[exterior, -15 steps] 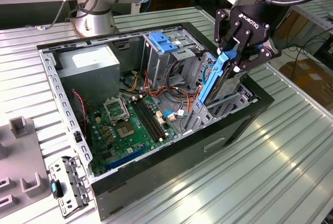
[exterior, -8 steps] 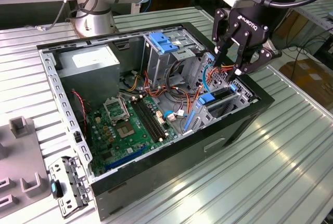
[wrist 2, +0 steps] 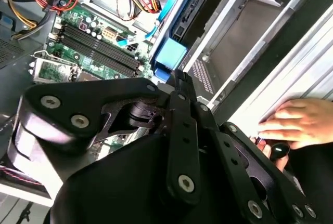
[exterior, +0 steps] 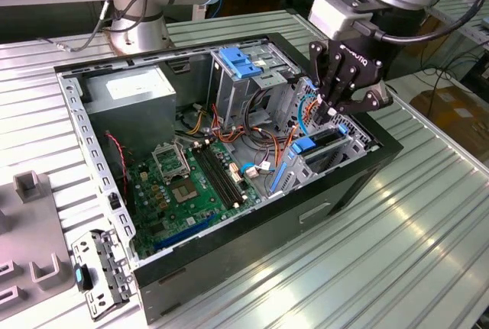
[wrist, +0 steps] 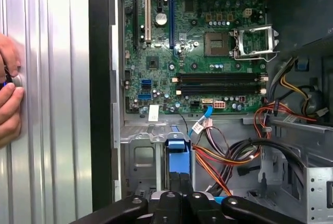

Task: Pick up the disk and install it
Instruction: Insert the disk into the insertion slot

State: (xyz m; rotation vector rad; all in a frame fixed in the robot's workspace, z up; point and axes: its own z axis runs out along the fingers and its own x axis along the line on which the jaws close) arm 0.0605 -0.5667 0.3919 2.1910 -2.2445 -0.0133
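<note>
On the ribbed aluminium desk (exterior: 428,253), from the exterior view's left: grey moulded blocks (exterior: 30,184); the open black computer case (exterior: 252,245), holding a plain grey metal box (exterior: 134,92) with a small white sticker and a flat green circuit board (exterior: 183,184); a bright blue ribbed bracket (exterior: 239,62); the disk (exterior: 306,146), standing on edge in the metal drive cage (exterior: 359,142) at the case's right end, blue rail showing; the gripper (exterior: 330,115) just above it, fingers closed together, nothing seen between them, tips at the blue rail.
</note>
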